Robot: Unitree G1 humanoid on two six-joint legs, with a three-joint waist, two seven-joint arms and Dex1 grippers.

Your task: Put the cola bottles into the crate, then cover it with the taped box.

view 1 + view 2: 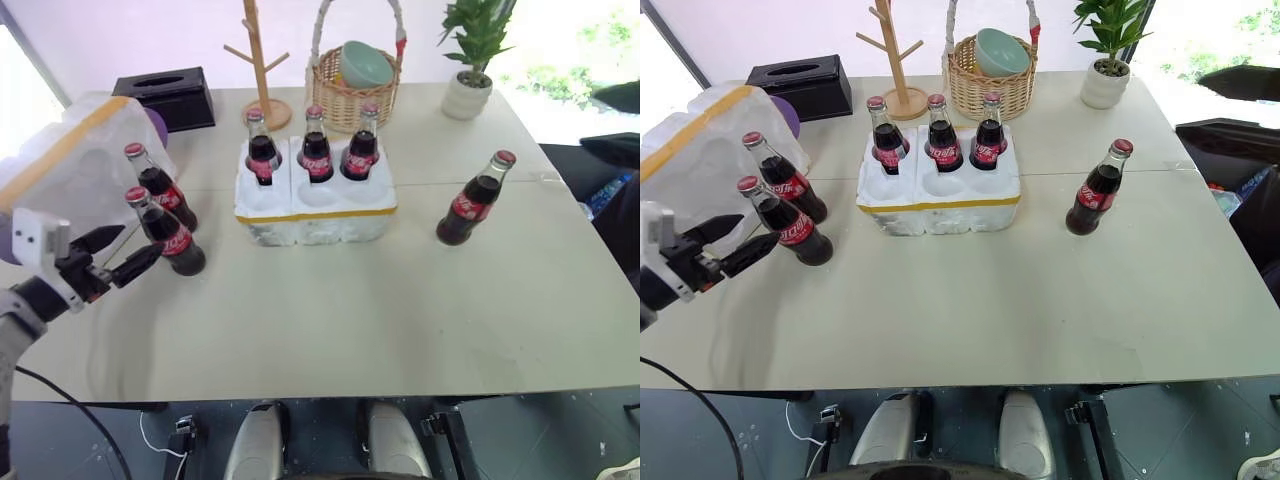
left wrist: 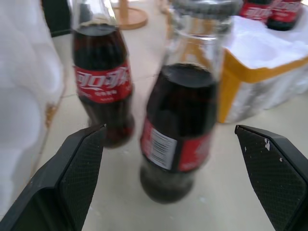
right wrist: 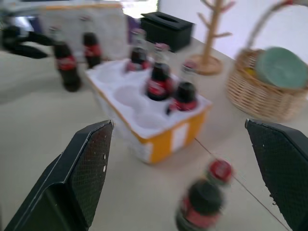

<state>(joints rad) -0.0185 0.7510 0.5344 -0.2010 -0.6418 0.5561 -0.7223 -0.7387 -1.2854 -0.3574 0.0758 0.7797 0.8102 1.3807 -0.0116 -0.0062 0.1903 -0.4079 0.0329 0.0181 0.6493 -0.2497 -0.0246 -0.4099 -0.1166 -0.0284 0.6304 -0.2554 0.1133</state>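
Pale tabletop (image 1: 400, 320), broad and matte, under bright light from the far side. All places below are given from the crate.

Taped box (image 1: 75, 165): the biggest thing here, white styrofoam with a yellow tape band, at the tabletop's left edge, well to the left of the crate, moulded hollows turned toward the middle.

Crate (image 1: 315, 205): low white styrofoam tray, yellow band around its rim, at the centre-back of the tabletop. Its back row holds three cola bottles (image 1: 315, 145), upright, red caps up. The front row of slots is unfilled.

Wicker basket (image 1: 352, 85): just behind the crate, a pale green bowl (image 1: 365, 63) inside it. Black tissue box (image 1: 168, 95): behind and to the left of the crate. Wooden peg stand (image 1: 260, 60): behind the crate's left corner. Potted plant (image 1: 472, 60): behind and well to the right.

Loose bottles: two stand left of the crate, close together, just in front of the taped box; the nearer bottle (image 1: 165, 230) is the front one of the pair. A lone bottle (image 1: 476, 200) stands to the right of the crate, apart from it.

Left end effector (image 1: 120, 255): fingers spread wide, holding nothing, left of the crate, its tips just short of the nearer bottle, which sits between the fingers in the left wrist view.

Right end effector (image 3: 180, 168): fingers spread wide, holding nothing; its wrist view looks across the lone bottle toward the crate.
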